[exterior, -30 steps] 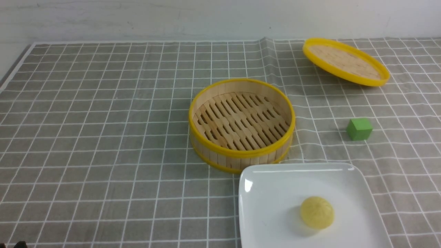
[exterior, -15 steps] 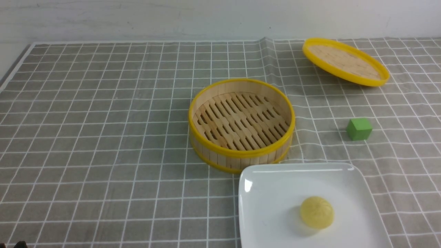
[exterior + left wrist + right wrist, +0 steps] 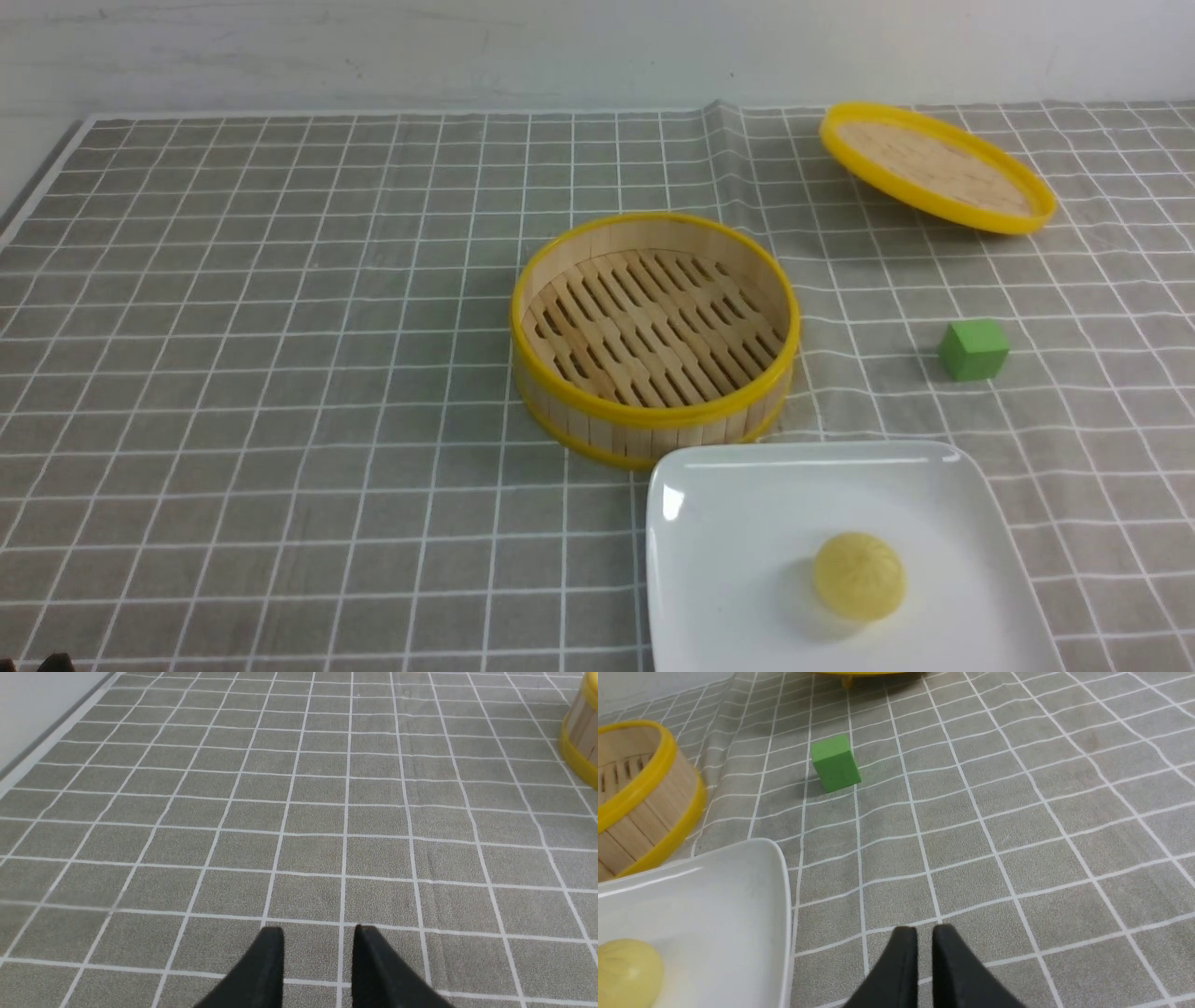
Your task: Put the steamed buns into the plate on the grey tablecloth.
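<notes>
The pale-yellow steamed bun (image 3: 859, 576) sits inside the white square plate (image 3: 738, 523) on the grey gridded tablecloth (image 3: 280, 373), at the front right. The right wrist view also shows the bun (image 3: 626, 970) and the plate's corner (image 3: 738, 882). My right gripper (image 3: 924, 931) hovers over bare cloth beside the plate, its jaws together and empty. My left gripper (image 3: 318, 932) is over bare cloth far left of the plate, its jaws a little apart and empty. Only the tips of my left gripper show in the front view, at the bottom left corner.
An empty bamboo steamer basket (image 3: 653, 327) stands just behind the plate. Its flat lid (image 3: 936, 166) lies tilted at the back right. A green cube (image 3: 974, 349) sits right of the basket. The cloth has a crease behind the basket.
</notes>
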`<action>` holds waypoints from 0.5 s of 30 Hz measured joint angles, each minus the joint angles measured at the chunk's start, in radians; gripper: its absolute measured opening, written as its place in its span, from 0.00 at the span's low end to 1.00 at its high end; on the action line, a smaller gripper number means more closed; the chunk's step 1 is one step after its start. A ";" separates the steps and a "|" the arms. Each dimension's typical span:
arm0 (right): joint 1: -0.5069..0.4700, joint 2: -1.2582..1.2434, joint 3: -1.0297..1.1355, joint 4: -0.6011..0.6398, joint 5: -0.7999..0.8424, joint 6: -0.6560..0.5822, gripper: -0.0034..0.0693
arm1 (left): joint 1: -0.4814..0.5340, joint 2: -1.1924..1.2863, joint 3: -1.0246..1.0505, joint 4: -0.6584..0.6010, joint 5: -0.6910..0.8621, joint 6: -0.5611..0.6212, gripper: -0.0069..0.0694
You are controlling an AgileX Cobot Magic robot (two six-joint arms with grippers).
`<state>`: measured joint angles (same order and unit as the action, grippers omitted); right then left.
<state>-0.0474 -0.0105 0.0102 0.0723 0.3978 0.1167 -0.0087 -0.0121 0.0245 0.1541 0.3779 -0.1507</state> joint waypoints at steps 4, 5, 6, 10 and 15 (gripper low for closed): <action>0.000 0.000 0.000 0.000 0.000 0.000 0.16 | 0.000 0.000 0.000 0.000 0.000 0.000 0.41; 0.000 0.000 0.000 0.000 0.000 0.000 0.16 | 0.000 0.000 0.000 0.000 0.000 0.000 0.41; 0.000 0.000 0.000 0.000 0.000 0.000 0.16 | 0.000 0.000 0.000 0.000 0.000 0.000 0.41; 0.000 0.000 0.000 0.000 0.000 0.000 0.17 | 0.000 0.000 0.000 0.000 0.000 0.000 0.41; 0.000 0.000 0.000 0.000 0.000 0.000 0.17 | 0.000 0.000 0.000 0.000 0.000 0.000 0.41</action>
<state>-0.0474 -0.0105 0.0102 0.0723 0.3978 0.1167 -0.0087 -0.0121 0.0245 0.1541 0.3779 -0.1507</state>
